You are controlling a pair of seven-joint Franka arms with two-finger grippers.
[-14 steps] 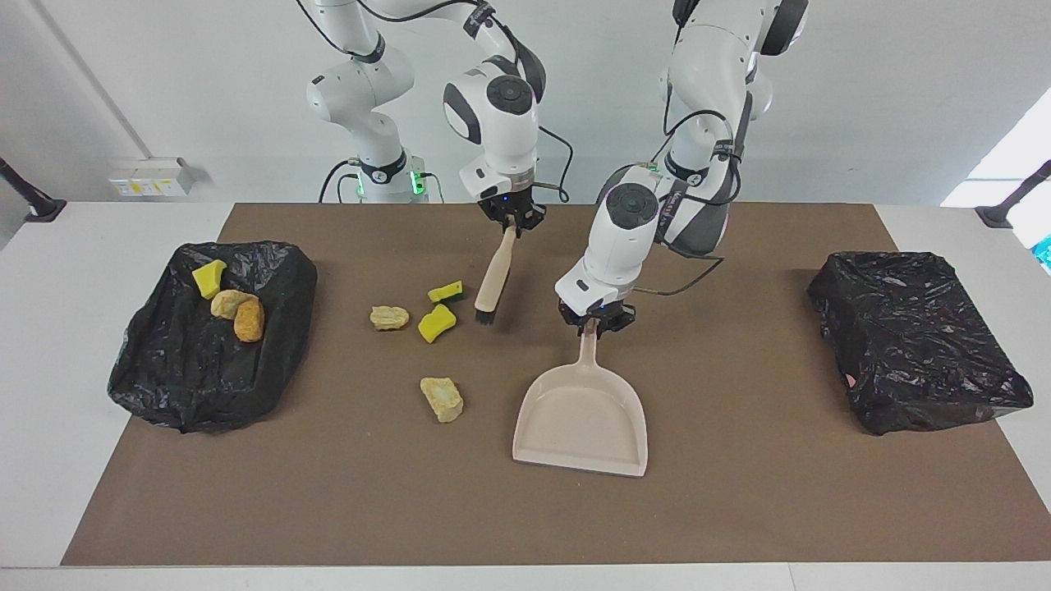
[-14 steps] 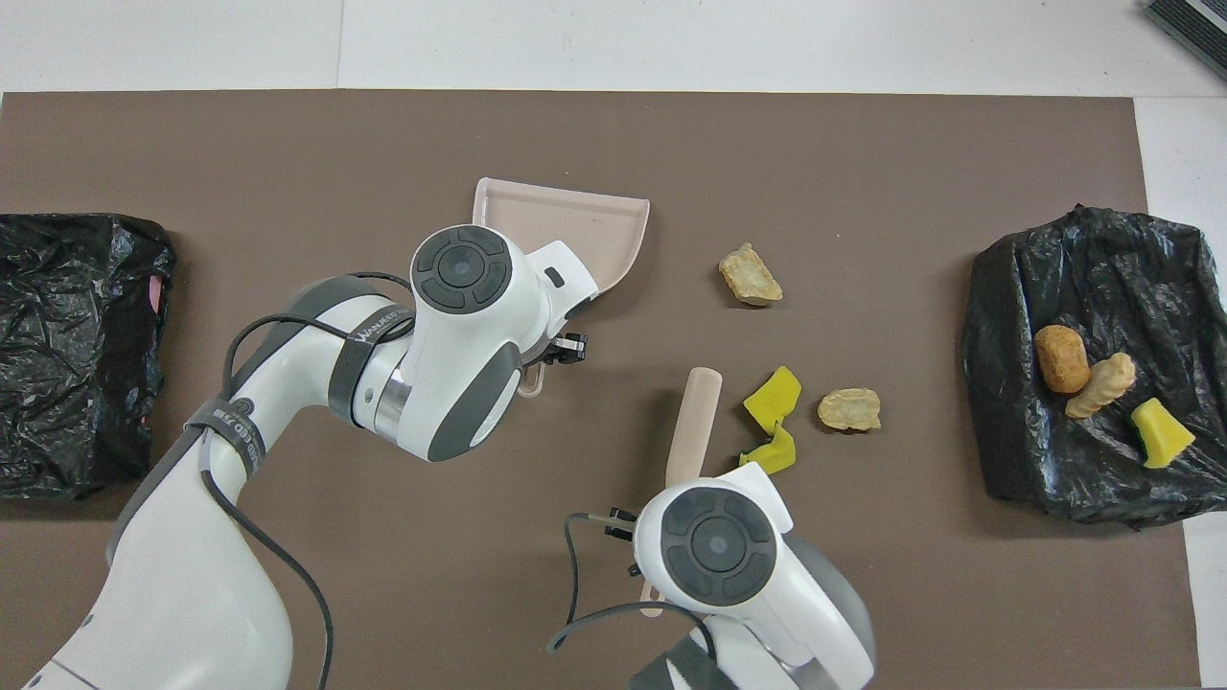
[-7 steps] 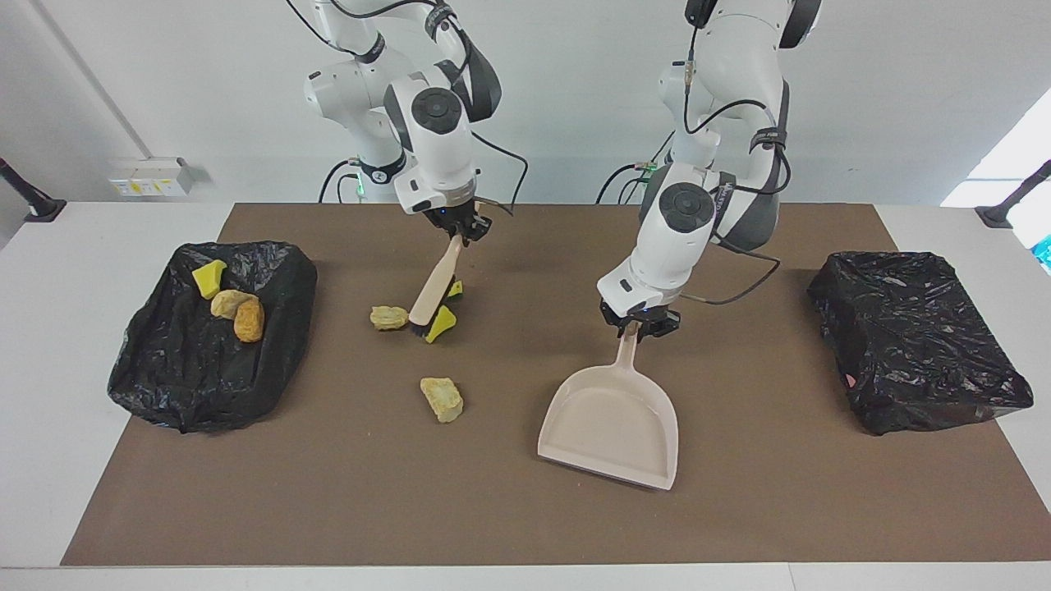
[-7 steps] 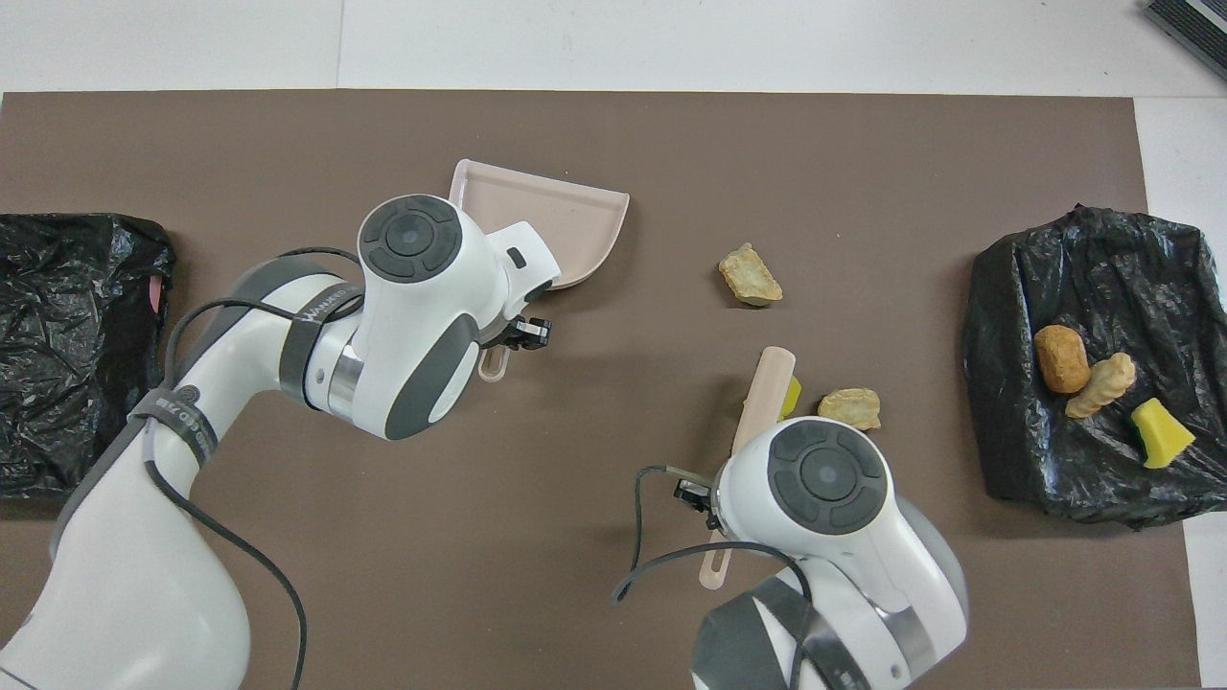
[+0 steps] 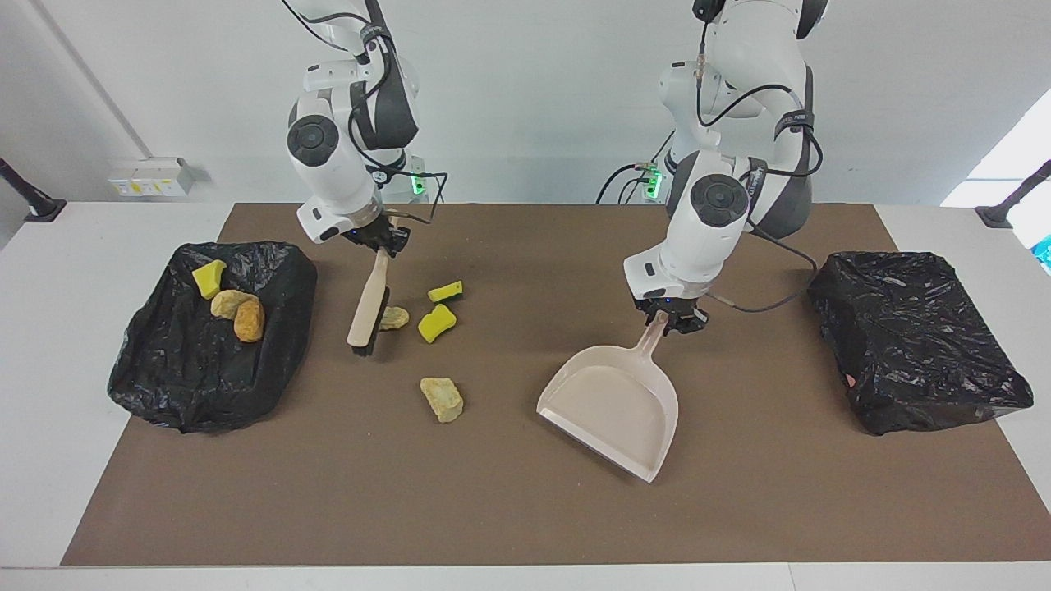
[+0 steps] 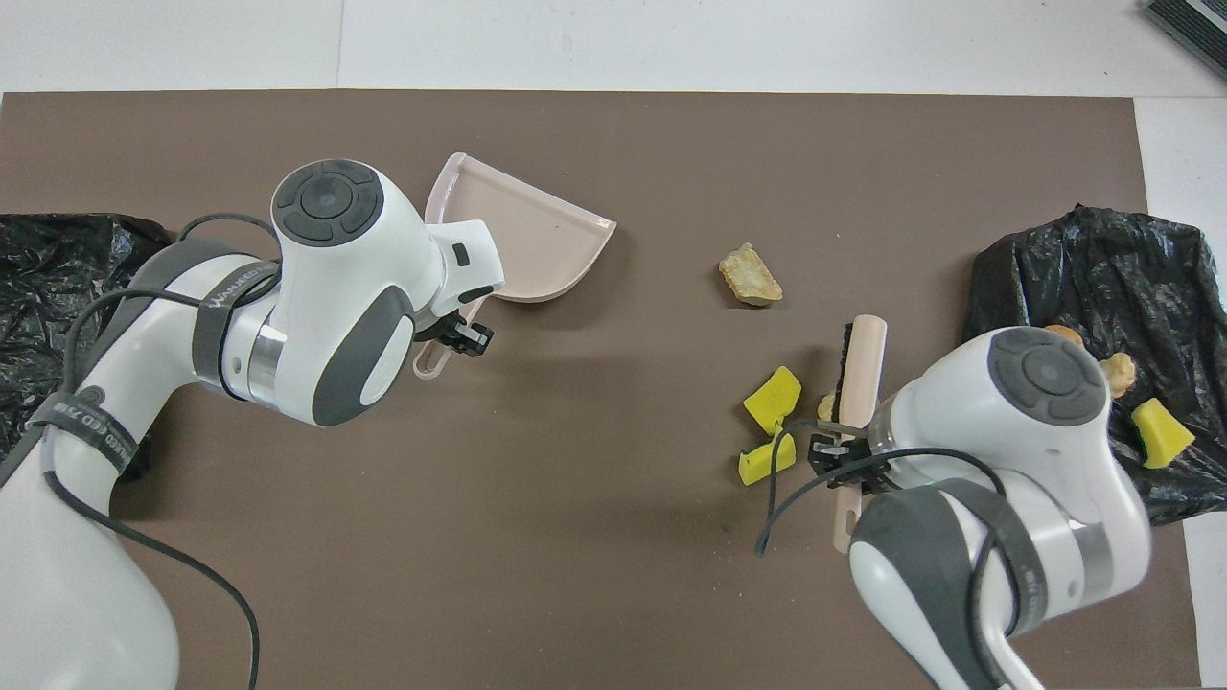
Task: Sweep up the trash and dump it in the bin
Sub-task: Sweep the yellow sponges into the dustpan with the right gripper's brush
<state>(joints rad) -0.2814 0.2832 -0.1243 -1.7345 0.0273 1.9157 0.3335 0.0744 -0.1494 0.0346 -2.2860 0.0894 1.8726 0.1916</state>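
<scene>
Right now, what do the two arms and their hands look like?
Both arms are glossy white with dark grey joint sections and round dark grey end caps. Black cables run along them, strapped by black bands; the left arm's band carries white lettering. The left hand and right hand are small, black and two-fingered. Green lights glow at the bases.

This looks like a robotics lab. Two white Franka arms [image 5: 706, 205] are mounted at a white table [image 5: 49, 345] covered by a brown mat [image 5: 509, 509], before a bare white wall [image 5: 534, 98] with a socket box [image 5: 148, 176]. Black camera-stand feet [image 5: 37, 209] sit at the table's corners.
</scene>
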